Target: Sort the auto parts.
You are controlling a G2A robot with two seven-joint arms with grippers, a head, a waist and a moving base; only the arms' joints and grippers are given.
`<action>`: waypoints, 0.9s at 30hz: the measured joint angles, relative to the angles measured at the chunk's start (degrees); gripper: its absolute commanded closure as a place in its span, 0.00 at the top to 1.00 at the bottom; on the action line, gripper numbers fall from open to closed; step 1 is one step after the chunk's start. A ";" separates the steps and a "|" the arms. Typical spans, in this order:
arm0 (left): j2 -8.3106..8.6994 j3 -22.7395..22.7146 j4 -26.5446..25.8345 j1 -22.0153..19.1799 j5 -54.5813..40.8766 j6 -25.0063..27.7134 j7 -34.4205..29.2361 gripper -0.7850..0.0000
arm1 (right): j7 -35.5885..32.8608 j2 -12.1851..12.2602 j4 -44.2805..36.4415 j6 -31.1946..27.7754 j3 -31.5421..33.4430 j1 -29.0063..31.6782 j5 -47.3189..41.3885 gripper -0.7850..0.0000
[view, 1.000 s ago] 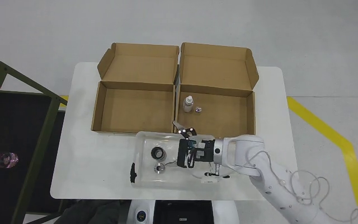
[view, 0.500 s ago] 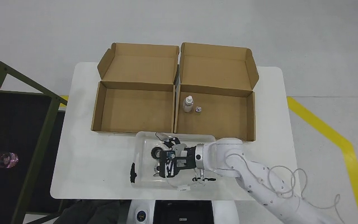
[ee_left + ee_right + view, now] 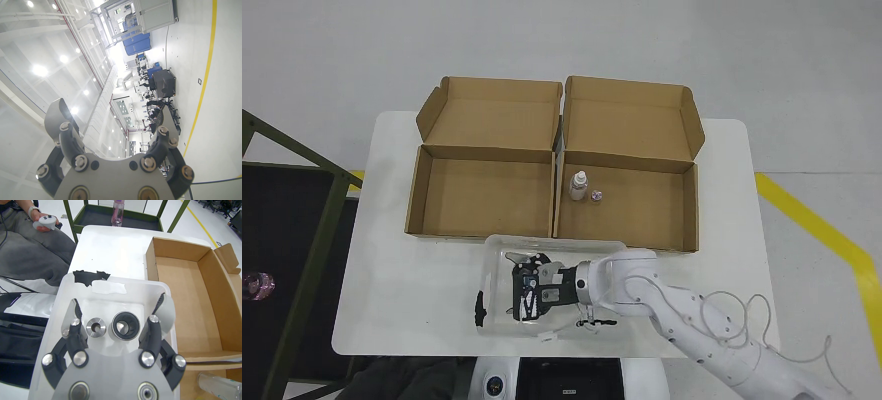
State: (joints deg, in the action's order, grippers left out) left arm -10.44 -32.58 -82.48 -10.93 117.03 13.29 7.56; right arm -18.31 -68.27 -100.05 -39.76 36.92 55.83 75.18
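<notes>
Now the right gripper is hovering low over the left end of the clear bin, which is sitting midway along the near edge of the worktop; its jaws are standing wide apart and gripping nothing; a second ago it was hanging over the bin's middle, to the right of the parts, and it has been sliding leftward since, so that it is now covering them from above. Two parts are lying just beside each other on the bin floor: a steel ring and a black sleeve with a metal rim; both are sitting between the spread fingers, the ring nearer one, the sleeve nearer the other. As I judge it, the approach is ending and a pick is coming next; the jaws are straddling both parts, so closing here is risking a pinch on the pair rather than on one. Toward the far edge the left cardboard box is standing open, while the right cardboard box is already holding a small bottle and a tiny part near its left wall; sorting is looking about half finished. Meanwhile the left gripper is pointing out across the room, jaws parted, holding nothing.
</notes>
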 measured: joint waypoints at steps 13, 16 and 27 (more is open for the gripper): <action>0.00 0.00 0.00 0.00 0.00 0.00 0.00 1.00 | -1.01 -0.54 3.71 1.59 0.77 -0.16 1.96 0.64; 0.00 0.00 0.00 0.00 0.00 0.00 0.00 1.00 | -1.21 -0.74 4.46 1.62 0.70 -0.34 2.07 0.63; 0.00 0.00 0.00 0.00 0.00 0.00 0.00 1.00 | -1.54 -1.71 6.29 2.11 0.01 -1.08 2.23 0.48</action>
State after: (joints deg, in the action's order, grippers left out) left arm -10.44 -32.58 -82.48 -10.93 117.03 13.29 7.56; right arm -19.84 -69.98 -93.77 -37.66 36.93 54.75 77.41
